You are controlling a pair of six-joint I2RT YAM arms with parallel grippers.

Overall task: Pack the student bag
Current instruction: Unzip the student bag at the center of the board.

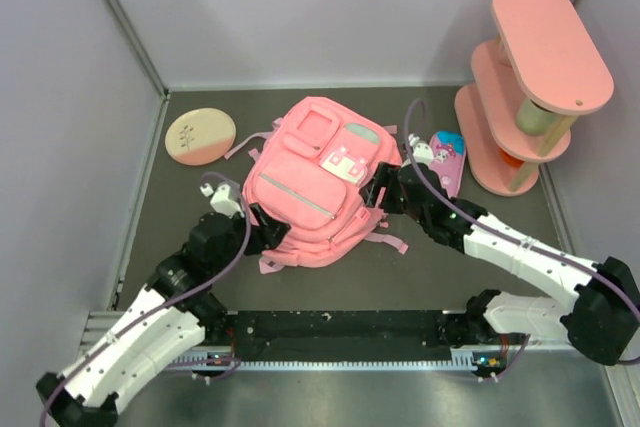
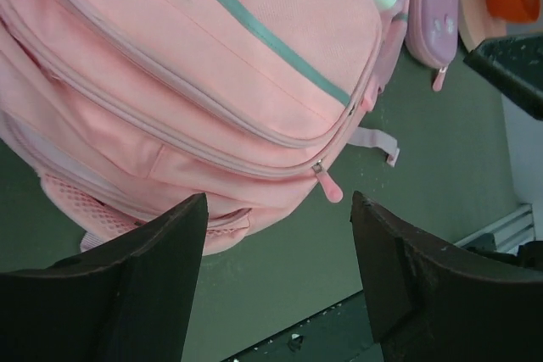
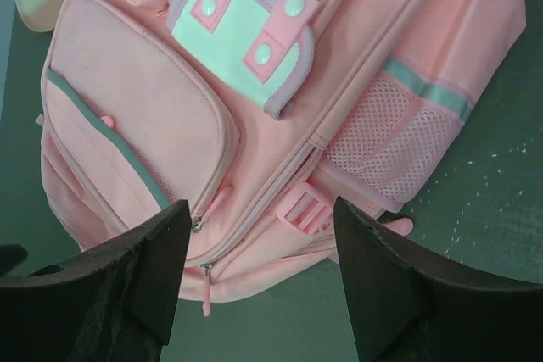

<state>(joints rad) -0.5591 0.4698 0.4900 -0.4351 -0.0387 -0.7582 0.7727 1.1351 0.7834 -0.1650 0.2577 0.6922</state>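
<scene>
**Student bag flat mid-table, both grippers open beside it**

Student bag [image 1: 315, 182] lies front-up in the middle of the dark table [image 1: 430, 277], turned on a diagonal. The big front pocket with the grey zipper strip [image 1: 297, 196] sits toward the near-left. The smaller pockets and the white patch [image 1: 343, 162] sit toward the far-right. Pink straps trail out at the near edge and at the far-left corner.

Left gripper [image 1: 262, 230] is at the bag's near-left edge. Its jaws are spread wide with nothing between them. Its wrist camera shows the bag's lower seam and a pink zipper pull [image 2: 329, 186] above the gap, with bare table under it. Can't tell from overhead whether a finger touches the fabric.

Right gripper [image 1: 385, 192] is at the bag's right side, jaws also wide and holding nothing. Its wrist camera looks down on the mesh side pocket [image 3: 382, 146], a pink buckle [image 3: 304, 208] and the pale mint flap with pink snap tabs [image 3: 246, 36]. The zips visible from both wrists look shut.

Around it:
- A small pink cartoon pencil case [image 1: 447, 157] lies just right of the bag, close to the right arm.
- A pink tiered shelf [image 1: 530, 87] stands far-right, with something orange [image 1: 510, 159] on a lower tier.
- A round pink-and-cream disc with a sprig design [image 1: 200, 135] lies far-left, apart from the bag.
</scene>
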